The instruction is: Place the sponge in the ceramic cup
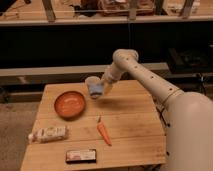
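Observation:
The ceramic cup point(90, 82) is a small pale handleless cup standing at the far middle of the wooden table point(130, 125). The blue sponge point(96, 90) hangs right in front of the cup and just below its rim, overlapping it in this view. My gripper point(98, 90) reaches down from the white arm point(145, 75) on the right and is shut on the sponge. Whether the sponge touches the cup cannot be told.
An orange-red bowl point(69, 104) sits left of the cup. An orange carrot-shaped thing point(103, 132) lies in the table's middle. A pale packet point(48, 134) lies at the front left, a dark flat box point(81, 156) near the front edge. Shelving runs behind the table.

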Action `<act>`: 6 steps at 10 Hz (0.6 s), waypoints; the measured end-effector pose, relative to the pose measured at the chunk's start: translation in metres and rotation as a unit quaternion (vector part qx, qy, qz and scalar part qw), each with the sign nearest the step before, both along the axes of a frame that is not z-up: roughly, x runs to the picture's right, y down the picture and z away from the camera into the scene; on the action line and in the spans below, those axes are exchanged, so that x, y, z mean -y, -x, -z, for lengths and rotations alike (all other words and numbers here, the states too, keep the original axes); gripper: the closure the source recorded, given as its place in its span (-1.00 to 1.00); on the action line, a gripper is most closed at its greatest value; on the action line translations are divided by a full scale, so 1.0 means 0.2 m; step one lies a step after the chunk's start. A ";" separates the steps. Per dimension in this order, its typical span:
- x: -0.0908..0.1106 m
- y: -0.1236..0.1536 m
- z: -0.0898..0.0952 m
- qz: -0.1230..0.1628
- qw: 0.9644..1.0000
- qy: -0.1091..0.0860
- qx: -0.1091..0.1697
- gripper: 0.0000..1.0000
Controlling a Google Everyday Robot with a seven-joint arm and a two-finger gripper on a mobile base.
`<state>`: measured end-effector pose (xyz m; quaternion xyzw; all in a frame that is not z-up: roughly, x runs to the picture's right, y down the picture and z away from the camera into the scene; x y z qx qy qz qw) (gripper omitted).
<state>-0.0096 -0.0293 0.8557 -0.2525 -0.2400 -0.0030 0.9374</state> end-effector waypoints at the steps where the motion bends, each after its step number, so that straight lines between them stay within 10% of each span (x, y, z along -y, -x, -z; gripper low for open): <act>1: -0.01 0.00 0.00 0.004 1.000 0.001 0.002 0.71; 3: 0.01 -0.05 0.07 0.029 1.000 -0.005 -0.001 0.52; 6: 0.13 -0.14 0.27 0.064 0.998 -0.008 -0.016 0.93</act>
